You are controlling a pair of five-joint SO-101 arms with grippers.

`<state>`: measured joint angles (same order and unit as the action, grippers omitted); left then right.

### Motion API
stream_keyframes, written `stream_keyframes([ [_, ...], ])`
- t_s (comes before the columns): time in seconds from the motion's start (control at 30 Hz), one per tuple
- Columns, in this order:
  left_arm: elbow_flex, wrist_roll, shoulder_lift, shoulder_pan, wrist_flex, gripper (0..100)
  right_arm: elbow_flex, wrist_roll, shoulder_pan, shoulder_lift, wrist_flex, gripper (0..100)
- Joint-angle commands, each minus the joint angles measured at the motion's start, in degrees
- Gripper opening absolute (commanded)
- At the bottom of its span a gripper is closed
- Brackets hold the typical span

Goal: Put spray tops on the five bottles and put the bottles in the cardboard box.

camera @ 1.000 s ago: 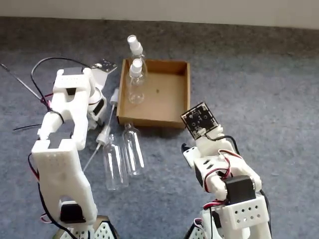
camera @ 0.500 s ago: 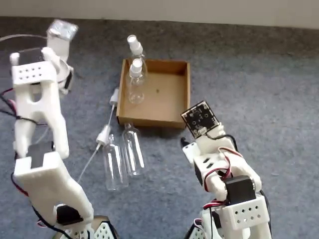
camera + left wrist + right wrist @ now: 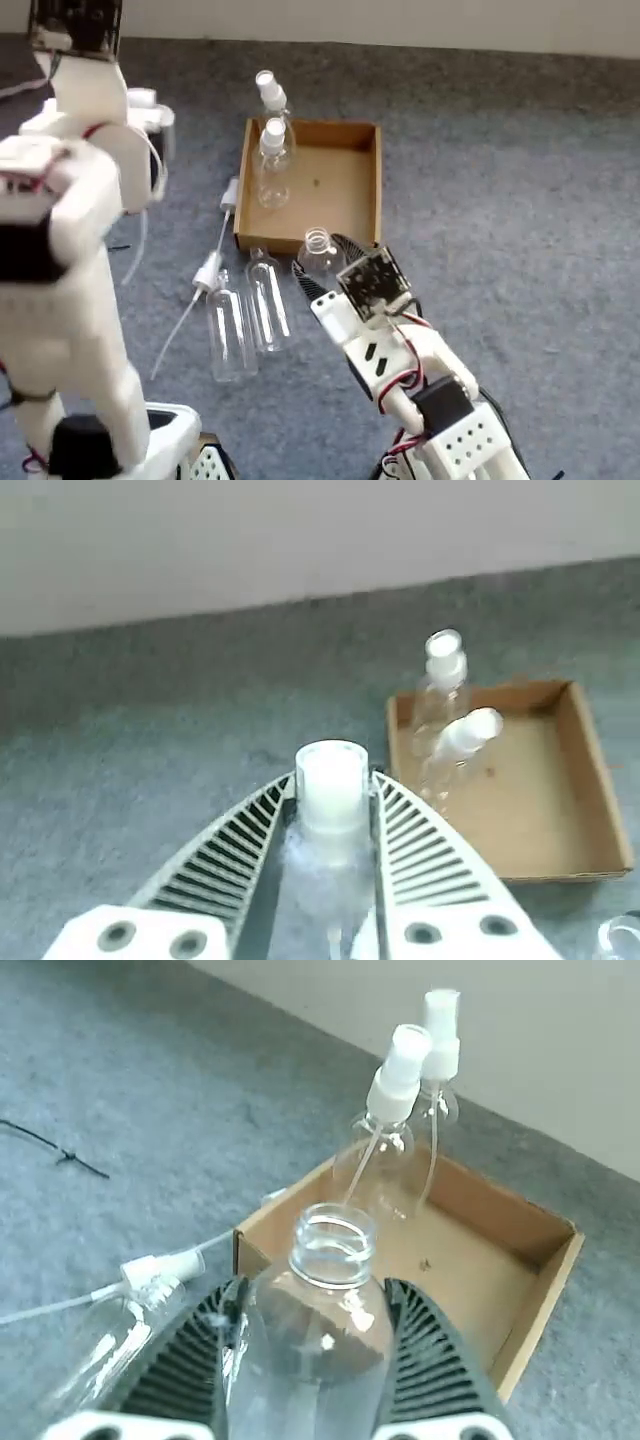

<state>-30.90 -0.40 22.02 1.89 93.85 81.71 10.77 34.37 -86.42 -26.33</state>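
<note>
High view: 2 capped bottles [image 3: 272, 160] by back-left corner of cardboard box [image 3: 360, 190]; 2 uncapped bottles [image 3: 245, 315] lying on carpet [image 3: 520, 150].
Left wrist view: left gripper [image 3: 333, 780] clamped on white spray top [image 3: 330, 815].
Right wrist view: right gripper [image 3: 315, 1295] clamped on clear open-neck bottle [image 3: 325, 1250], near box front.

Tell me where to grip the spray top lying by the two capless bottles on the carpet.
Grip the white head, not the thin dip tube trailing from it; the head looks the only stout part. It lies flat, so probably come straight down from above, closing across the head, clear of the bottle beside it.
</note>
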Motion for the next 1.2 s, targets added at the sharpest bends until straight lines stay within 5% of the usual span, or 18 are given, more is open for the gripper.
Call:
stream_keyframes([
  [0.0, -0.66, 3.25, 4.97, -13.85, -8.44, 0, 1.63, -0.97, 0.75, -7.69, 1.98, 0.4],
  [0.23, 13.58, 2.90, 5.32, -31.52, -32.26, 0, 8.75, -0.97, 0.75, -14.46, 1.89, 0.4],
  [0.47, 26.33, 3.16, 4.97, -34.24, -47.65, 0, 9.45, -1.05, 0.40, -15.16, 1.89, 0.4],
  [1.17, 38.90, 3.25, 14.20, -34.33, -50.11, 0, 9.45, -3.34, 0.31, -14.73, 1.89, 0.4],
])
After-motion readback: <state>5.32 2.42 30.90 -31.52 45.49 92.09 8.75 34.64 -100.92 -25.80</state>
